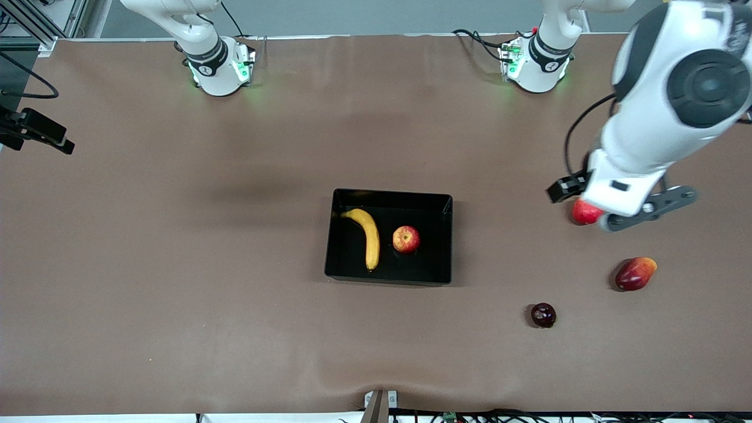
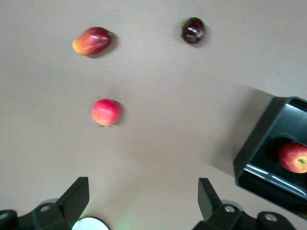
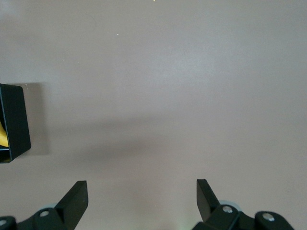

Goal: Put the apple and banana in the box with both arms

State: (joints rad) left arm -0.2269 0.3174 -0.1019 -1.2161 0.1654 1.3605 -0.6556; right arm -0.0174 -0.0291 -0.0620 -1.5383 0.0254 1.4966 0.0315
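The black box [image 1: 390,195] stands at the middle of the table. In it lie the yellow banana [image 1: 369,235] and, beside it toward the left arm's end, the red-and-yellow apple [image 1: 406,239]. My left gripper [image 1: 620,205] hangs open and empty above the table near the left arm's end, away from the box. In the left wrist view its fingers [image 2: 76,194] frame bare table, with the box [image 2: 261,148] and apple [image 2: 293,157] off to one side. My right gripper [image 3: 142,184] is open over bare table, holding nothing; a corner of the box [image 3: 14,120] shows at the picture's edge.
Three loose fruits lie near the left arm's end: a plain red round one [image 1: 584,211] partly under the left hand, a red-orange mango [image 1: 635,273] and a dark round fruit [image 1: 543,315]. A black device [image 1: 35,130] juts in at the right arm's end.
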